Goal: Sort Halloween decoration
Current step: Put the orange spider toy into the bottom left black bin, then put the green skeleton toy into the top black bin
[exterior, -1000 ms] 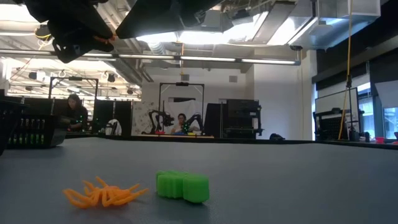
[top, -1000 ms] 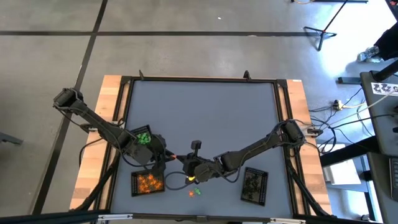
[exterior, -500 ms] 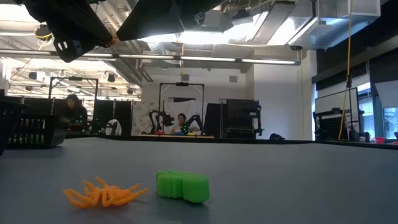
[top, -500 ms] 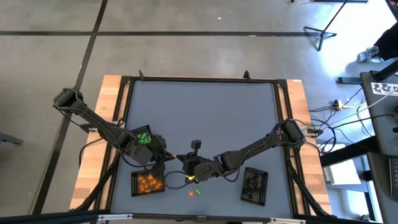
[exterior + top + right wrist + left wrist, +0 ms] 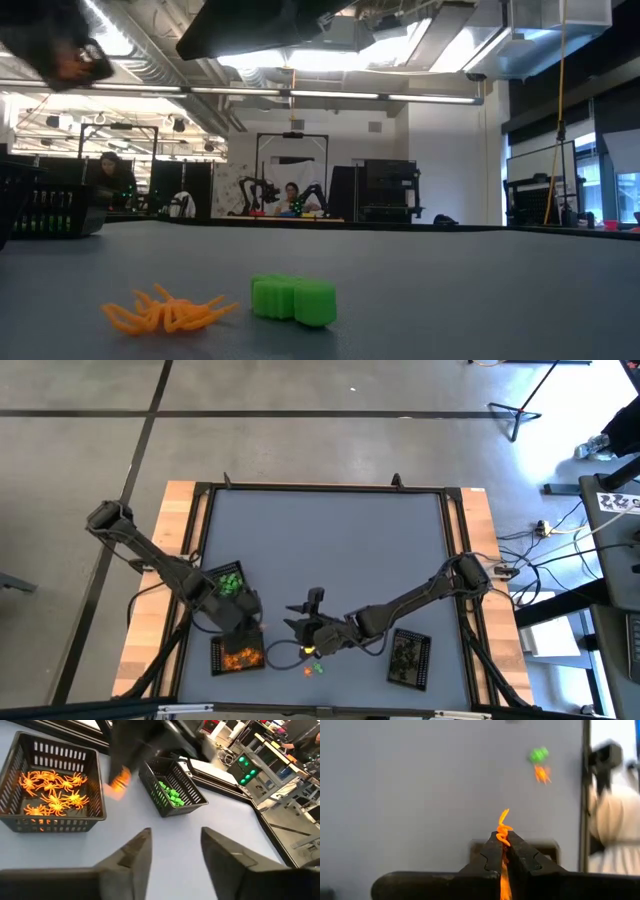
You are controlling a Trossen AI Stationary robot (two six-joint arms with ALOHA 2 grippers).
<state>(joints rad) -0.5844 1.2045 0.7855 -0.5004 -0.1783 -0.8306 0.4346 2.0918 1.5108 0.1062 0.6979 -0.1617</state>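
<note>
Nearest the front edge of the grey worktop (image 5: pixel 330 540), an orange plastic spider (image 5: pixel 165 312) and a green block-like trinket (image 5: pixel 293 299) are seen loose, just beside the right pincer (image 5: pixel 303 628), whose fingers are spread. Beyond, the left pincer (image 5: pixel 503 851) is pressed together on another orange spider trinket (image 5: pixel 503 827), right beside the black mesh tray of orange spiders (image 5: pixel 238 655); that tray is judged its destination, the left arm being nearer.
</note>
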